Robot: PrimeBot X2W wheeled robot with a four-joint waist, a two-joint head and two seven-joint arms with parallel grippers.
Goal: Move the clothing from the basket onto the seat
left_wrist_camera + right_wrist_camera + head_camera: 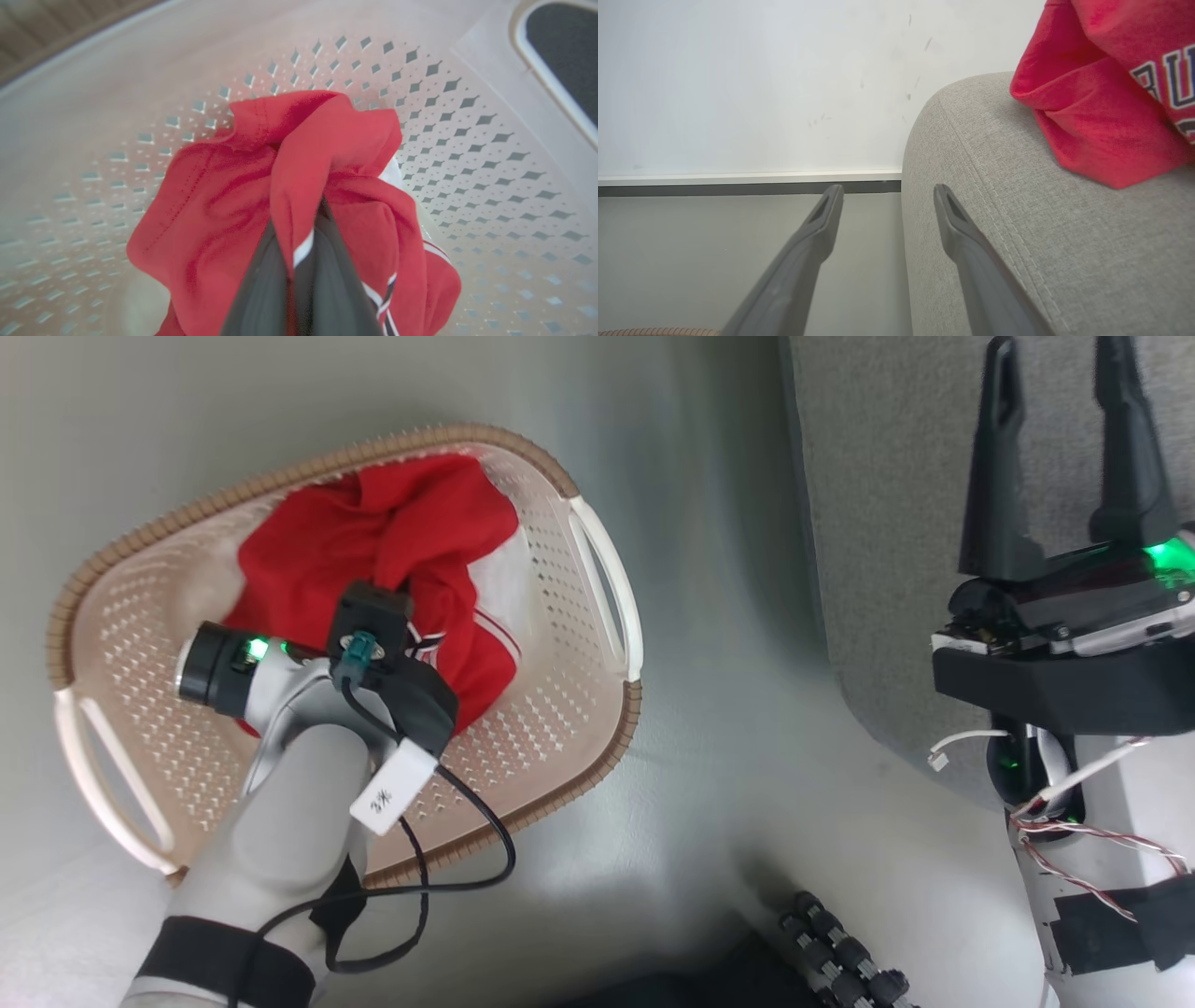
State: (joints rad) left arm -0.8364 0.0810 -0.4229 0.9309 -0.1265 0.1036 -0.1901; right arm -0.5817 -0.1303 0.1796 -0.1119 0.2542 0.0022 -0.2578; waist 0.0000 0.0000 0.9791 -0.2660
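The cream basket (551, 709) with a brown rim lies on the floor at the left of the head view. A crumpled red jersey (392, 537) with white trim sits inside it. My left arm's wrist (373, 649) reaches down into the basket and hides the fingers there. In the left wrist view my left gripper (308, 233) is shut on a fold of that red jersey (224, 210). At the upper right my right gripper (1060, 355) stands open, holding nothing, over the grey sofa (896, 523). Beside the open right gripper (888, 191), another red jersey (1101, 93) with navy letters lies on the sofa (1017, 224).
Pale grey floor (728, 663) runs between basket and sofa. A black cable (485, 840) loops from my left wrist over the basket's near rim. A black ribbed part (840, 943) sits at the bottom. A white wall with a skirting board (747, 179) stands beyond the sofa's rounded edge.
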